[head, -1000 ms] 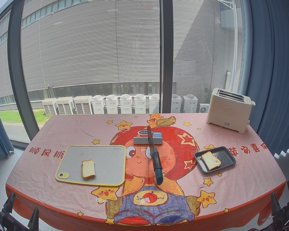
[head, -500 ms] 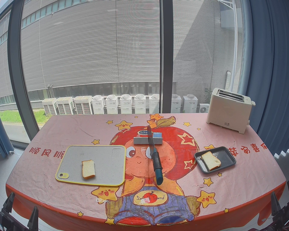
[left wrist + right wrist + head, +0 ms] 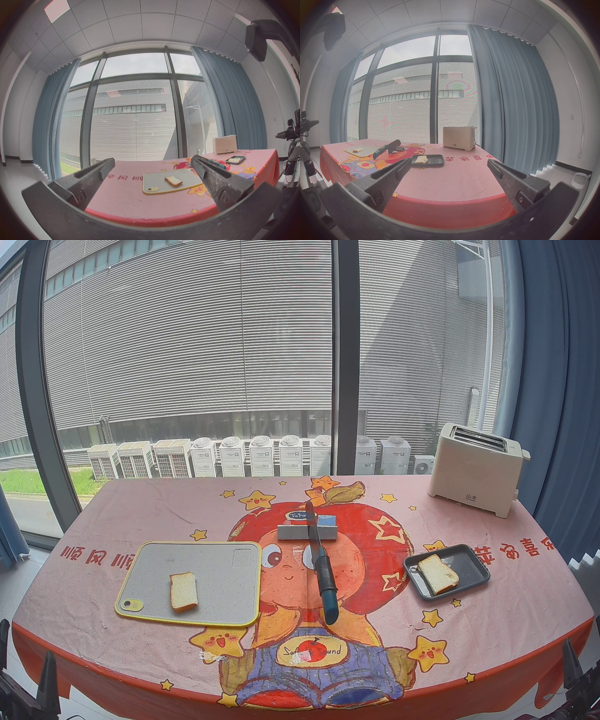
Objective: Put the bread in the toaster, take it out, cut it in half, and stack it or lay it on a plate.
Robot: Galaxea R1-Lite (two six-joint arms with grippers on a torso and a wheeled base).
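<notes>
One piece of bread point(image 3: 183, 590) lies on the grey, yellow-rimmed cutting board point(image 3: 219, 577) at the table's left. A second piece point(image 3: 437, 573) lies in the dark rectangular plate point(image 3: 470, 565) at the right. The cream toaster point(image 3: 478, 468) stands at the back right with empty slots. A blue-handled knife point(image 3: 322, 565) lies mid-table, its blade propped on a small holder point(image 3: 307, 529). My left gripper point(image 3: 153, 168) is open off the table's front-left edge, empty and facing the board point(image 3: 156, 184). My right gripper point(image 3: 448, 170) is open off the front-right corner, empty and facing the plate point(image 3: 434, 160) and toaster point(image 3: 458, 137).
The table wears a pink cartoon cloth point(image 3: 312, 652) that hangs over the front edge. A big window with a dark post point(image 3: 345, 359) runs behind it. Blue curtains point(image 3: 562, 396) hang close to the toaster on the right.
In the head view my left gripper's fingertips have slid a little left and higher at the front-left corner. The bread, knife, plate and toaster lie as before.
</notes>
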